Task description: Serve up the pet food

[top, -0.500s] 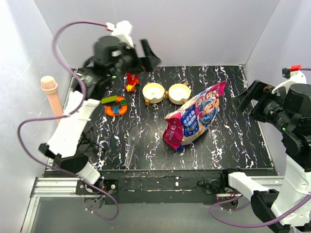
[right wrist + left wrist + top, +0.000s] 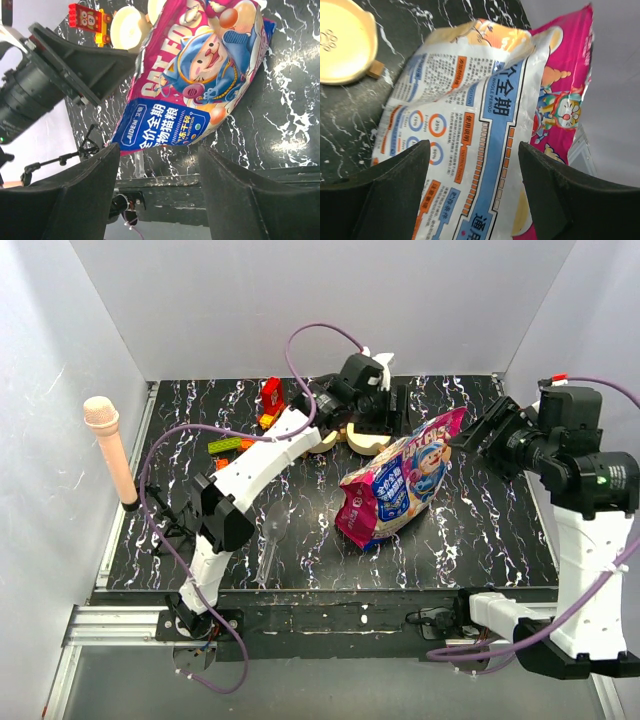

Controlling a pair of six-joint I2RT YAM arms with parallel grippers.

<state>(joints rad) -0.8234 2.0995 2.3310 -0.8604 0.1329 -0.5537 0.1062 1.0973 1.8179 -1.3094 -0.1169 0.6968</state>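
lying on bench [image 2: 480, 540]: your food bag [image 2: 400, 485], on its side near the middle, one corner raised toward the back right.
left pincer [image 2: 474, 147]: partly open, gripping nothing, poised over the bag's white printed back, near a bowl [image 2: 340, 45].
right pincer [image 2: 159, 150]: partly open and empty, you see it facing the bag's pink front, apart from it.

pet food bag [image 2: 400, 490] | glossy magenta and blue, cartoon print, white printed back | lying slanted, crumpled | mid-right of black marbled table [image 2: 480, 530] | top corner pointing far right
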